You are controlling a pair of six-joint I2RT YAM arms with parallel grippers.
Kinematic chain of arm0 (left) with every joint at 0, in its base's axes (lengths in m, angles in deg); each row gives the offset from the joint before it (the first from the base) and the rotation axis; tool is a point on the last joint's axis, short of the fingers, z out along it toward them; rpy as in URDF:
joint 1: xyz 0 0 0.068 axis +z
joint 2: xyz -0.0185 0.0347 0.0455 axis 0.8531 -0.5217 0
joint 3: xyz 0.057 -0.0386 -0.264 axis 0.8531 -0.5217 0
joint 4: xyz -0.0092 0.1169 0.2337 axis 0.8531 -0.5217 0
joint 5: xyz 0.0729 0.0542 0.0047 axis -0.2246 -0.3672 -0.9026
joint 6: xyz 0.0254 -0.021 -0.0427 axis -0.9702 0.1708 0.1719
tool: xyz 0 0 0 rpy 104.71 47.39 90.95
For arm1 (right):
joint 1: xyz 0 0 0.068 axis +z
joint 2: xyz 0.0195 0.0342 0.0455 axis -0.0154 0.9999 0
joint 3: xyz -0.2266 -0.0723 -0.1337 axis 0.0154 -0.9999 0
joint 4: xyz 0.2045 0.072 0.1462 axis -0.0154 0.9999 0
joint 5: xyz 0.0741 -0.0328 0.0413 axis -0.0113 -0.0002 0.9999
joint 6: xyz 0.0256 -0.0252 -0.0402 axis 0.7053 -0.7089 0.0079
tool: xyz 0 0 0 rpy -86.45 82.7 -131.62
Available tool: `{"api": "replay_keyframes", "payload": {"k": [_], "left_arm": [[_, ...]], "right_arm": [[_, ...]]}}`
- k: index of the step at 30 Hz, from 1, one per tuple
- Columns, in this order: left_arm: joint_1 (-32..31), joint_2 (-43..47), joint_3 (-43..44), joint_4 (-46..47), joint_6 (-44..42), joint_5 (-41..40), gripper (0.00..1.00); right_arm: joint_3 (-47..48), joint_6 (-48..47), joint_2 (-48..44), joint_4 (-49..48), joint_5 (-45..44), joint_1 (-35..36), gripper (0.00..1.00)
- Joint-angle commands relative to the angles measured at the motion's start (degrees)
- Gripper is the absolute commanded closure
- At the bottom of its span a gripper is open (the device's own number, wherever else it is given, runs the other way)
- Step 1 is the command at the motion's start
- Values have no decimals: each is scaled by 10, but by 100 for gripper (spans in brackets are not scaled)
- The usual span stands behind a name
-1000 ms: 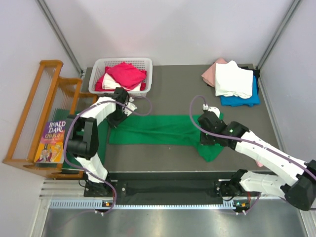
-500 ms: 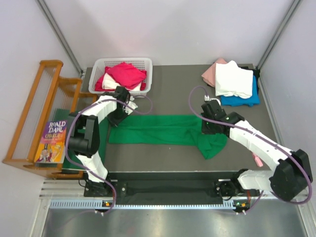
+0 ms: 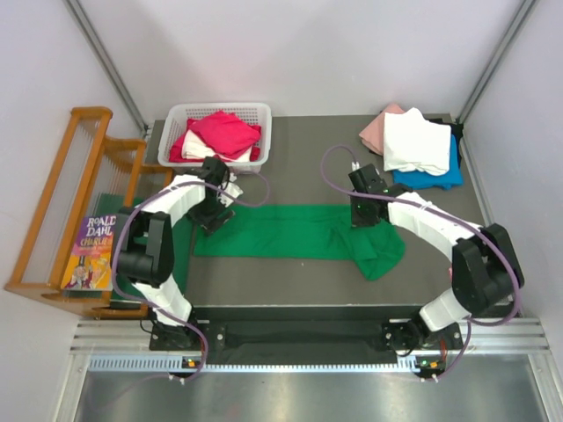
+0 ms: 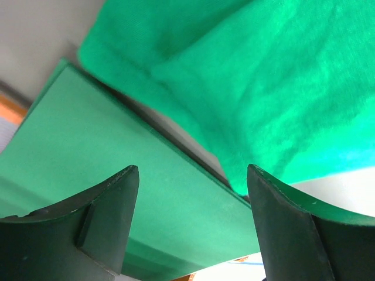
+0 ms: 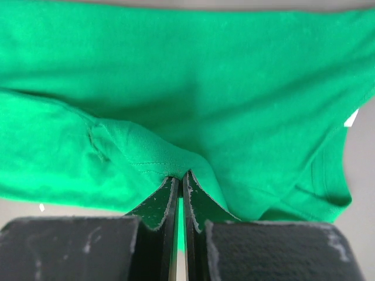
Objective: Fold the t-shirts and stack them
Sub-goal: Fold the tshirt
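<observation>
A bright green t-shirt (image 3: 281,230) lies stretched left to right across the middle of the table, bunched at its right end. Over its left end my left gripper (image 3: 211,218) stands open and holds nothing. In the left wrist view the fingertips (image 4: 130,175) hang apart above the shirt's edge (image 4: 263,88) and the darker green mat (image 4: 117,146). My right gripper (image 3: 361,218) is shut on a raised fold of the green shirt (image 5: 205,70), pinched at the jaw tips (image 5: 179,177). A small white label (image 5: 350,119) shows at the right edge.
A white basket (image 3: 220,106) at the back left holds red (image 3: 224,132) and white shirts. Folded pink (image 3: 376,130), white (image 3: 415,141) and blue (image 3: 435,178) shirts are stacked at the back right. A wooden rack (image 3: 62,202) with a book (image 3: 92,253) stands on the left.
My left gripper has opened and let go of the shirt's left end. My right gripper has drawn its pinched fold toward the back of the table, shifting the bunched right end.
</observation>
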Motion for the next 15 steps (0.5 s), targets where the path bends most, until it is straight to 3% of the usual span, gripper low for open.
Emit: {"api": "replay_keyframes", "payload": {"k": [1, 9, 11, 12, 15], "left_arm": [[-1, 53, 10, -20, 8, 6, 21], [-47, 93, 29, -63, 25, 13, 21], [-64, 99, 35, -70, 32, 15, 21], [-71, 99, 40, -74, 40, 18, 21], [-95, 99, 43, -77, 53, 19, 21]], "right_arm": [[39, -30, 41, -40, -1, -23, 100], [88, -41, 100, -22, -21, -53, 100], [97, -38, 106, -17, -30, -59, 87], [104, -36, 107, -13, -39, -63, 75], [132, -37, 112, -5, -49, -78, 52]]}}
